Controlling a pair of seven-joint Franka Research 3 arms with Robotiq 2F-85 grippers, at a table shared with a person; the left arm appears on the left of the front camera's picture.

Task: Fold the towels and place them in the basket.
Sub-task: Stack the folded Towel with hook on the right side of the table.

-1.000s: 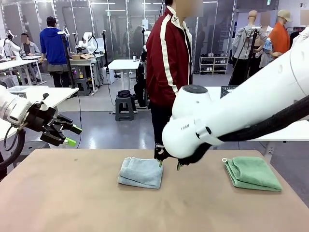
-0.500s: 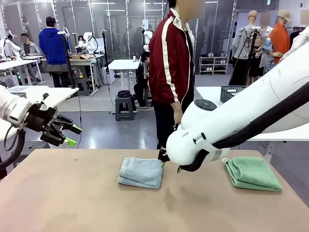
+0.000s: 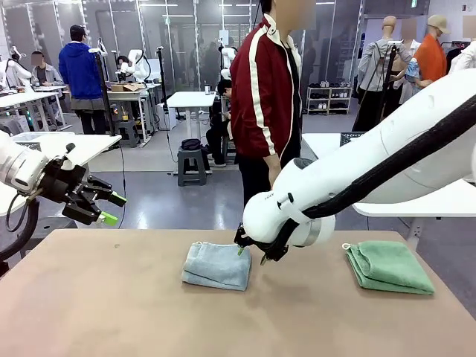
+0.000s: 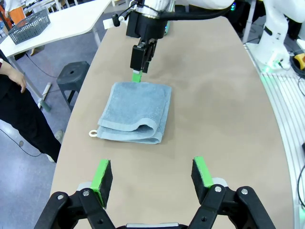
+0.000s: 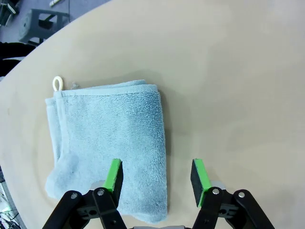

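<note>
A folded light blue towel (image 3: 216, 265) lies mid-table, its corner loop (image 5: 57, 83) showing. My right gripper (image 3: 251, 254) hovers open at the towel's right edge. In the right wrist view the gripper (image 5: 156, 174) has one finger over the towel (image 5: 109, 138) and the other over bare table. The left wrist view shows that right gripper (image 4: 138, 62) above the towel's far edge (image 4: 136, 112). A folded mint green towel (image 3: 388, 266) lies at the table's right. My left gripper (image 3: 111, 208) hangs open over the table's left part; nothing sits between its pads (image 4: 152, 174). The dark grey basket (image 4: 29, 26) stands on a white side table.
A person (image 3: 264, 97) in a red jacket stands at the far side of the brown table (image 3: 111, 312), hands down. The white side table (image 3: 439, 201) is behind at the right. My right arm's bulk crosses over the table's right half.
My right arm has swung left and dropped, bringing its gripper down to the blue towel's right edge. The left arm and both towels have stayed put.
</note>
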